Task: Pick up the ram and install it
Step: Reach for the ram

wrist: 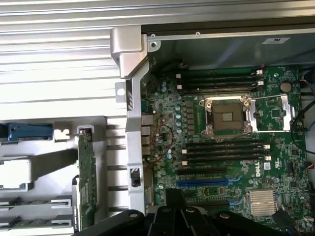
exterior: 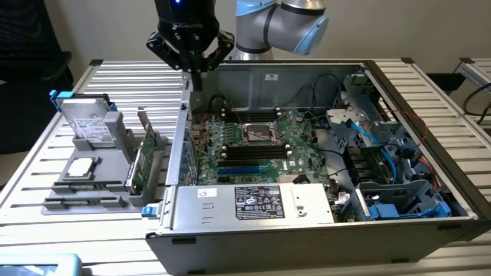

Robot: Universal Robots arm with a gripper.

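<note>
At the exterior view's left, a grey holder (exterior: 117, 125) carries a hard drive (exterior: 86, 119) at its far end, a silver processor chip (exterior: 80, 168) nearer, and the ram (exterior: 86, 185) along its near end. A green expansion card (exterior: 147, 155) stands upright at the holder's right edge. Further right, the gripper (exterior: 196, 80) hangs above the left side of the open computer case (exterior: 307, 247), fingers pressed together on nothing. The motherboard (exterior: 303, 144) lies inside the case.
</note>
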